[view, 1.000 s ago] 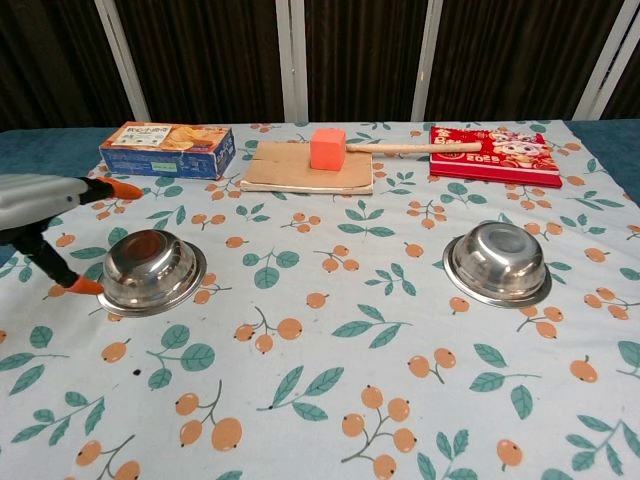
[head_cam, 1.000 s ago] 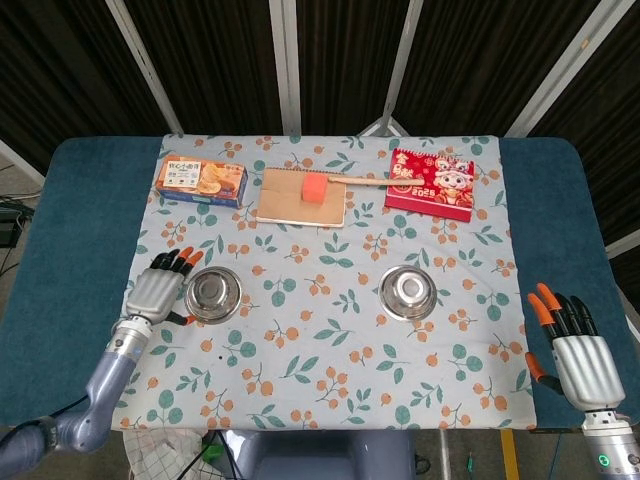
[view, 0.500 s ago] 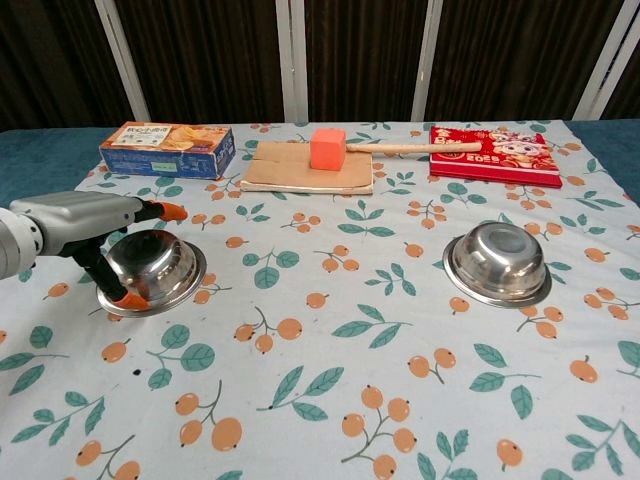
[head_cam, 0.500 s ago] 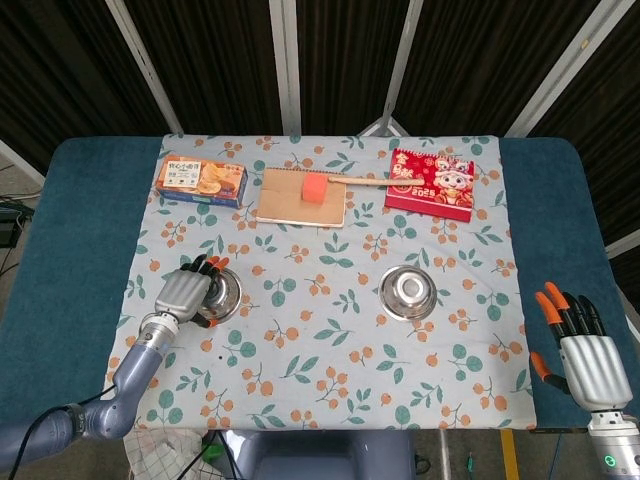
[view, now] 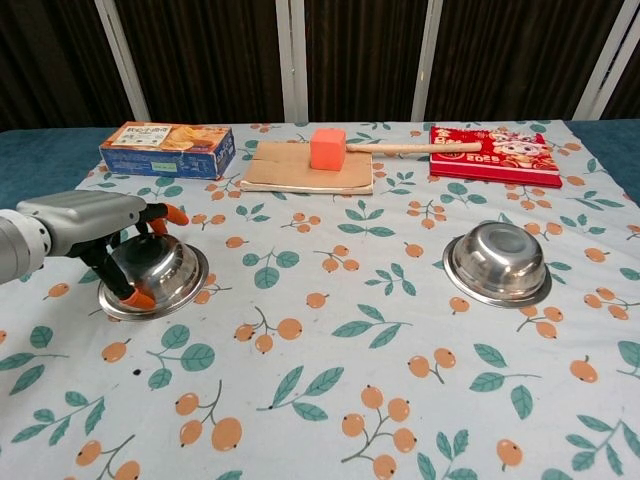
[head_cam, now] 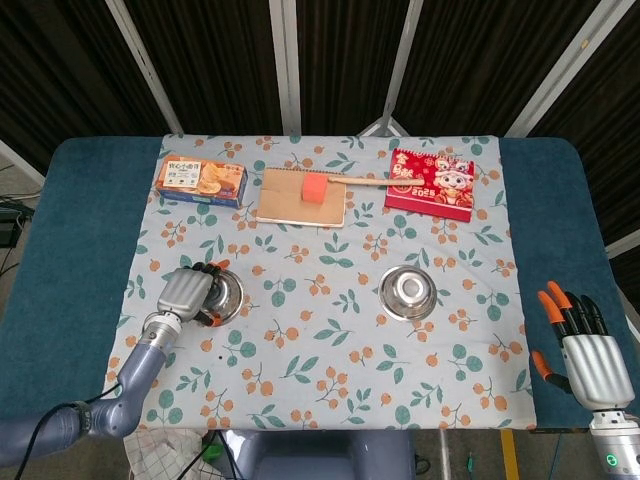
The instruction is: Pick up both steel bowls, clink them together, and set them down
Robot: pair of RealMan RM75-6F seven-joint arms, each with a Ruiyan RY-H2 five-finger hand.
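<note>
Two steel bowls rest on the flowered cloth. The left bowl sits at the cloth's left side, and my left hand reaches over its left rim. The fingers curl over the far edge and the thumb presses the near rim, so the hand grips the bowl, which still sits on the table. The right bowl stands alone right of centre. In the head view my right hand hovers past the cloth's right edge, fingers spread and holding nothing. The chest view does not show it.
Along the back lie a cracker box, a brown pad carrying an orange-headed mallet with a wooden handle, and a red calendar. Blue tabletop borders the cloth.
My left hand moved right onto the left bowl and its fingers curled around the rim. My right hand stayed about where it was, still spread.
</note>
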